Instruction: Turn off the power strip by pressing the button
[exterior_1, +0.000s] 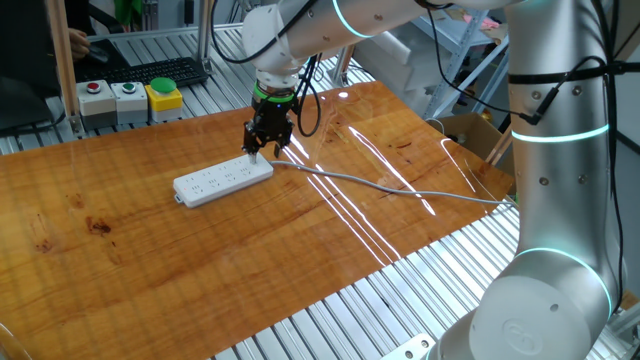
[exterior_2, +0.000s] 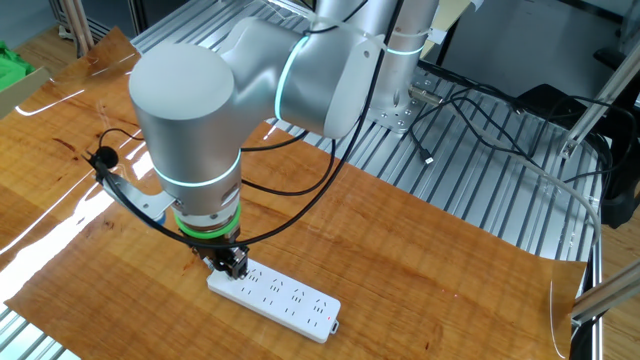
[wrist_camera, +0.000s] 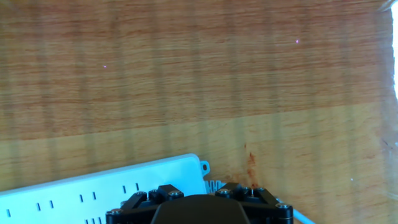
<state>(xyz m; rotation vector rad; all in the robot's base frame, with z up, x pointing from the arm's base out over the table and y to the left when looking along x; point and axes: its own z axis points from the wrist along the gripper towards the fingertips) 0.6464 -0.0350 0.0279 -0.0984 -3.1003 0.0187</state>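
The gripper (exterior_1: 262, 152) hangs directly over the cable end of the power strip (exterior_1: 222, 180), which lies flat on the worktop (exterior_1: 150, 270) beneath it. Its fingers are apart. The button itself is hidden; the press looks imminent or underway, not confirmed.

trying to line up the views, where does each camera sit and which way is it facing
One fixed view: off one long side of the table, facing the power strip; forearm and gripper show.
The other fixed view: high, opposite side; the arm's big joints loom above the gripper.
Hand view: straight down; the gripper body, the strip's end and the worktop show.
All share the strip's cable end.
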